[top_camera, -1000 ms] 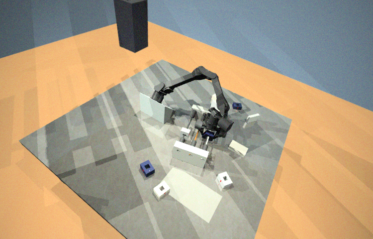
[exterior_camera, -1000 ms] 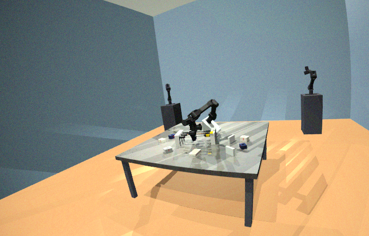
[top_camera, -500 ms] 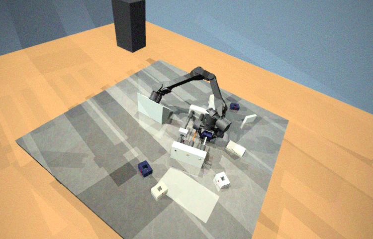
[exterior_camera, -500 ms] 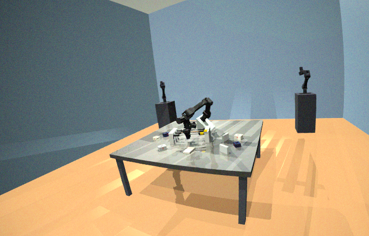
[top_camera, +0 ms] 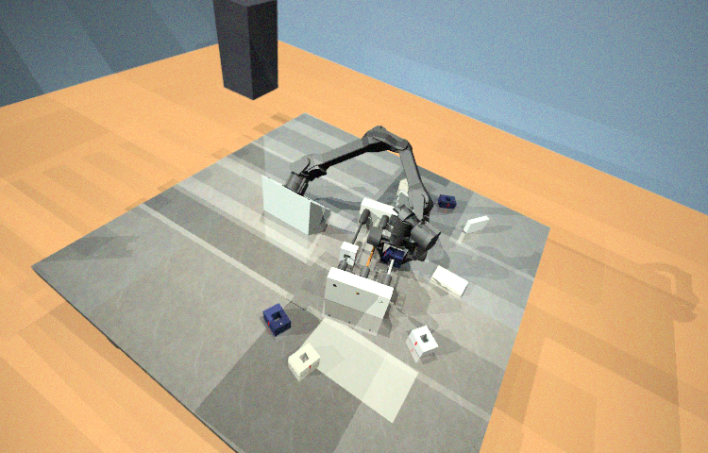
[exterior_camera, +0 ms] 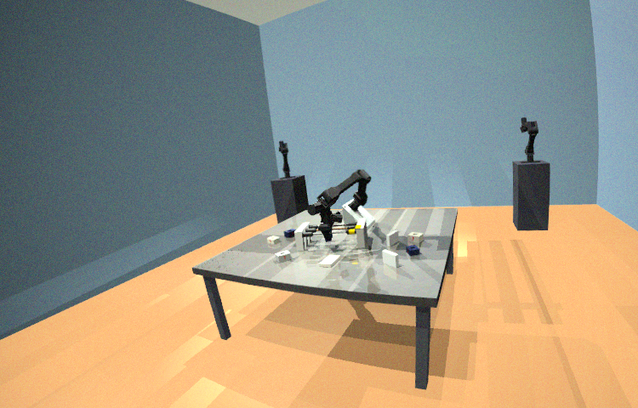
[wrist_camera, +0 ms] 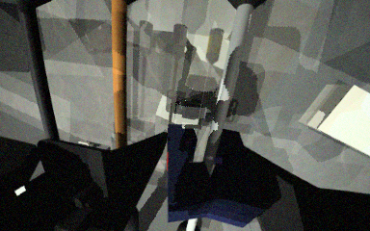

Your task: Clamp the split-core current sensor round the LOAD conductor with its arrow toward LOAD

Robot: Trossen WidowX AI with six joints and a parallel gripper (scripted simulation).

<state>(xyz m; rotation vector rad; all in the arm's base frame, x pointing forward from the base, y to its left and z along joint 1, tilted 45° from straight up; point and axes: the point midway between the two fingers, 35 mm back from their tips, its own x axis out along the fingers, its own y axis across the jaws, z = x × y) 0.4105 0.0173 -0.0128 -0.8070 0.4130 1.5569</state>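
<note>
Sensor gripped at the pale conductor
The gripper (top_camera: 393, 253) (exterior_camera: 328, 238) (wrist_camera: 201, 142) is closed on the blue sensor (top_camera: 392, 257) (wrist_camera: 211, 212), which sits around or against the pale rod (top_camera: 391, 265) (wrist_camera: 232, 67), its opening seemingly along the rod (latch and arrow unreadable); the orange rod (top_camera: 369, 258) (wrist_camera: 118, 72) runs beside, apart.

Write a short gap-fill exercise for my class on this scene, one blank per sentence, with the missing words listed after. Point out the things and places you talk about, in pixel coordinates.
1. The gripper (top_camera: 393, 257) is shut on a sensor coloured dark ____.
2. In the wrist view, the conductor running through that sensor is the ____ one.
3. The conductor between the black rod (wrist_camera: 39, 77) and that one is ____.
4. Each loose square block near the front panel (top_camera: 358, 296) has a ____ in its middle.

Missing words: blue; white; orange; hole
</note>
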